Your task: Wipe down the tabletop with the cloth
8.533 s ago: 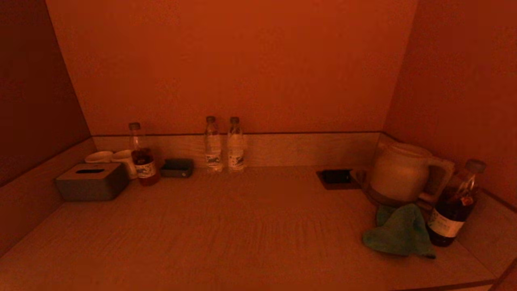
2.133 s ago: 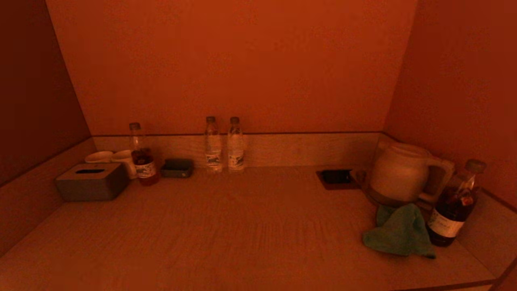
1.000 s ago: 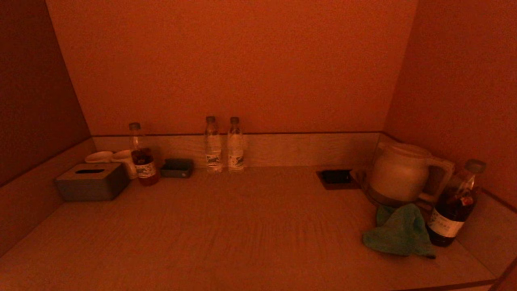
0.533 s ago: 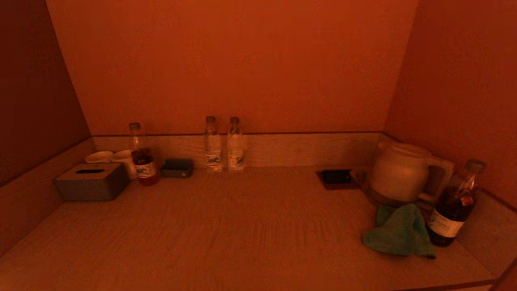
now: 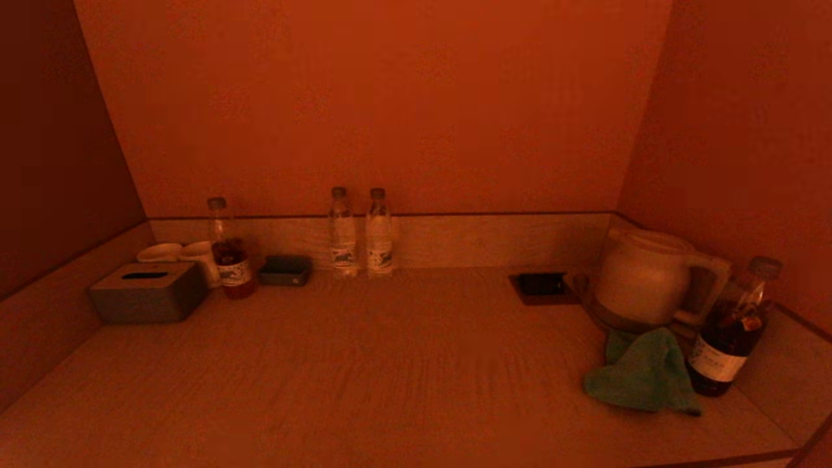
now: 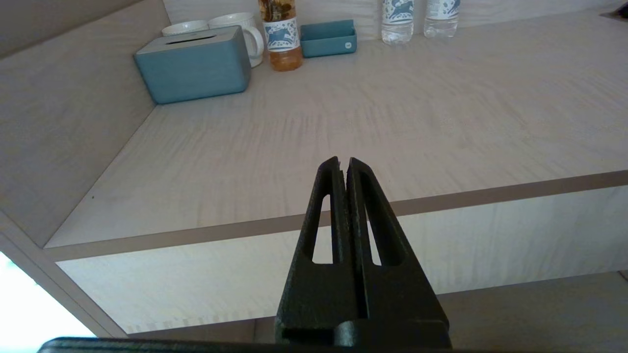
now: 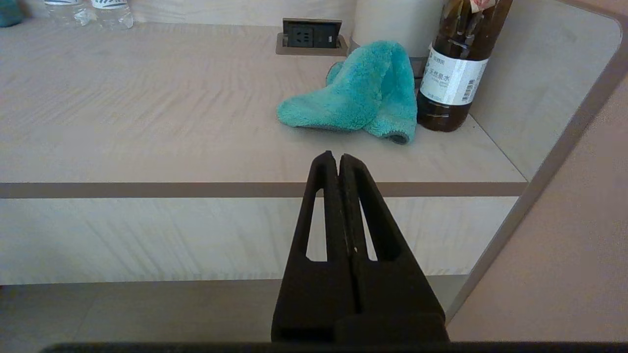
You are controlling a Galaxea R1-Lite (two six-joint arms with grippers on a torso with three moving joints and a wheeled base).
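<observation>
The green cloth (image 5: 643,377) lies crumpled on the pale wood-grain tabletop (image 5: 390,364) at the right, between the white kettle (image 5: 643,276) and a dark bottle (image 5: 731,331). In the right wrist view the cloth (image 7: 358,93) sits beyond the table's front edge, and my right gripper (image 7: 338,158) hangs shut and empty in front of that edge, apart from the cloth. My left gripper (image 6: 342,163) is shut and empty too, held before the front edge at the left part of the tabletop (image 6: 392,113). Neither arm shows in the head view.
A grey tissue box (image 5: 148,292), two cups (image 5: 179,255), a small bottle (image 5: 229,250) and a small tray (image 5: 286,270) stand at the back left. Two water bottles (image 5: 359,233) stand at the back rim. A socket panel (image 5: 541,286) lies left of the kettle.
</observation>
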